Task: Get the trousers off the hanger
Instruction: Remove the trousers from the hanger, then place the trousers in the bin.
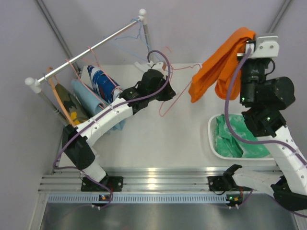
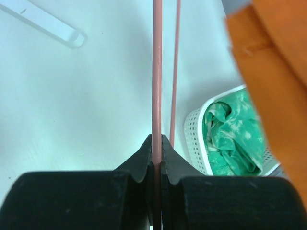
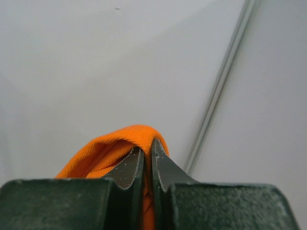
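Observation:
My left gripper (image 1: 169,92) is shut on the thin pink wire of a hanger (image 1: 180,96) held over the middle of the table; in the left wrist view the hanger wire (image 2: 157,72) runs straight out from between the closed jaws of that gripper (image 2: 157,143). My right gripper (image 1: 249,48), raised at the back right, is shut on a fold of the bright orange trousers (image 1: 216,72), which hang down beside the hanger's right corner. In the right wrist view the orange trousers (image 3: 108,151) bulge over the closed gripper (image 3: 147,149). Mint green trousers (image 1: 237,139) lie in a white basket (image 1: 212,143).
A rail (image 1: 91,48) at the back left carries blue-and-white patterned trousers (image 1: 100,81), light blue trousers (image 1: 92,101) and camouflage trousers (image 1: 72,109) on hangers. An empty blue wire hanger (image 1: 129,40) hangs near the rail's right post (image 1: 145,33). The basket (image 2: 194,129) stands right of the held hanger.

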Robot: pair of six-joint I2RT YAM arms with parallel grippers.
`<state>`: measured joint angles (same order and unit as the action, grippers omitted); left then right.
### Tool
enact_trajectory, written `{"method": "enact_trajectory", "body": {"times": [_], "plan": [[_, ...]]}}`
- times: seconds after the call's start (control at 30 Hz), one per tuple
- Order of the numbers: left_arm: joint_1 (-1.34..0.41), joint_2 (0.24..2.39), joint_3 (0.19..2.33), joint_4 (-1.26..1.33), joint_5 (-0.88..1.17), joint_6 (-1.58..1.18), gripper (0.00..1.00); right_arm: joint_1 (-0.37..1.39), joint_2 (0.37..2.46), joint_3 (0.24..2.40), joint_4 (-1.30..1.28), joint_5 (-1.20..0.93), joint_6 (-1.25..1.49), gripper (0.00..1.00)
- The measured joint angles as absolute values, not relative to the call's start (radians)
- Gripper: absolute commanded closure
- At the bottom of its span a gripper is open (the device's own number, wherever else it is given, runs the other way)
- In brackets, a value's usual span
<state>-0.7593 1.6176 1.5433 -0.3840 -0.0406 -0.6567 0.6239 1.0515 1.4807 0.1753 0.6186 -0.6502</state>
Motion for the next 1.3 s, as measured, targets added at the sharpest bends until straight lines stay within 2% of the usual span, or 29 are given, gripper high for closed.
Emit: {"method": "enact_trajectory", "body": {"times": [0.37, 0.8, 1.0, 1.3], "plan": [[-0.757, 1.639, 1.544, -0.398, 0.019, -0.535, 1.00, 0.623, 0.828, 1.420, 0.183, 0.858, -0.833, 1.00], [-0.757, 1.648, 1.550, -0.405, 0.064, -0.497, 1.00, 0.620, 0.680, 1.224, -0.011, 1.192, -0.970, 1.00], [-0.757, 1.648, 1.550, -0.405, 0.074, -0.498, 1.00, 0.620, 0.645, 1.143, -0.116, 1.272, -0.967, 1.00], [-0.757, 1.648, 1.550, -0.405, 0.075, -0.497, 1.00, 0.620, 0.588, 1.168, -0.178, 1.336, -0.970, 1.00]]}}
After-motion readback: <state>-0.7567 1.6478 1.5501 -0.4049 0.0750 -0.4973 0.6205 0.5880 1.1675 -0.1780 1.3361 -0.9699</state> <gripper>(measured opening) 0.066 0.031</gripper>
